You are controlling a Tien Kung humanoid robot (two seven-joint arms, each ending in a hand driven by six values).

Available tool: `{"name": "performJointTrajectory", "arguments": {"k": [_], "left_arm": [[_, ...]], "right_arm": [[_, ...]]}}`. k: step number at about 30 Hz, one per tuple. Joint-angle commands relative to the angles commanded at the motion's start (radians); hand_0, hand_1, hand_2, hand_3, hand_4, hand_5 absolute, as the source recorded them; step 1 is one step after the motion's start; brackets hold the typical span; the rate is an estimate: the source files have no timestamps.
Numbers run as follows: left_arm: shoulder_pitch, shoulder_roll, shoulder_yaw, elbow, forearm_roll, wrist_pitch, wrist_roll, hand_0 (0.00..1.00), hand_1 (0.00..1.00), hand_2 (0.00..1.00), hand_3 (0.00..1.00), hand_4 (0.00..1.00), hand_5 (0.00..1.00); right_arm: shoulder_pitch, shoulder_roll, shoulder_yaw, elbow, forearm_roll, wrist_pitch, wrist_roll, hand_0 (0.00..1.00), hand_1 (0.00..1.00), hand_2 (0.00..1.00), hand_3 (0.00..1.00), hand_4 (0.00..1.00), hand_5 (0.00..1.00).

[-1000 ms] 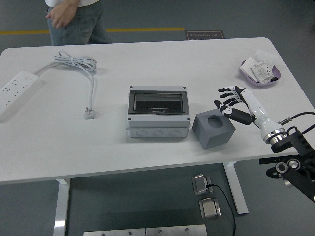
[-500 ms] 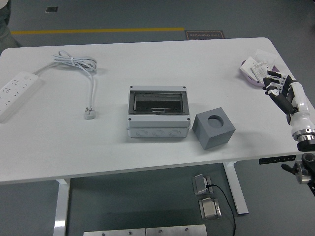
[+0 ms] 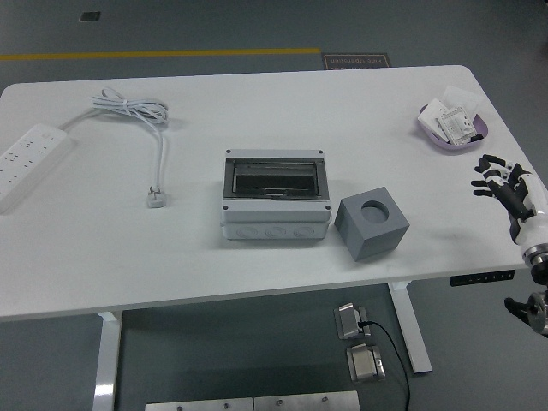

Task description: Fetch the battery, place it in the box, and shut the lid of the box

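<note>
Fingers (image 3: 490,174) of the right hand (image 3: 505,184) are spread and loosely bent, grasping nothing. Hand hangs at the table's (image 3: 103,257) right edge, wrist already past the rim.

Change over the last second: 1 s back the hand sat just beside the grey cube (image 3: 372,224); 0.5 s back it was up against the purple dish (image 3: 431,134); now it is drawn back below the dish and out toward the edge, palm empty. No object left the dish or the table in that time. Person seen at the far side 1 s ago is gone. Judgement: fetch step not done; this looks like a retreat or reset, not a carry.

Task items: purple dish, up and slightly left of the fingers, holds small white pieces; which of them is the battery, I cannot tell. Box (image 3: 275,194) lies well left of the fingers, past the cube; its dark lid appears to lie flat over the opening.

Room: bare table between fingers, dish and cube. Power strip (image 3: 26,160) and coiled cable (image 3: 137,111) lie far left, clear of any path. Right rim is the tight side.

Left hand not in view.
</note>
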Motion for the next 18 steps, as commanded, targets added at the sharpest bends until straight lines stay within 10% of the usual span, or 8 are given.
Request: {"name": "performJointTrajectory", "arguments": {"k": [18], "left_arm": [[0.005, -0.006, 0.000, 0.001, 0.001, -0.002, -0.001, 0.633, 0.665, 0.621, 0.613, 0.619, 0.206]], "right_arm": [[0.043, 0.056, -0.088, 0.197, 0.691, 0.384, 0.137, 0.528, 0.582, 0.657, 0.702, 0.793, 0.591]]}}
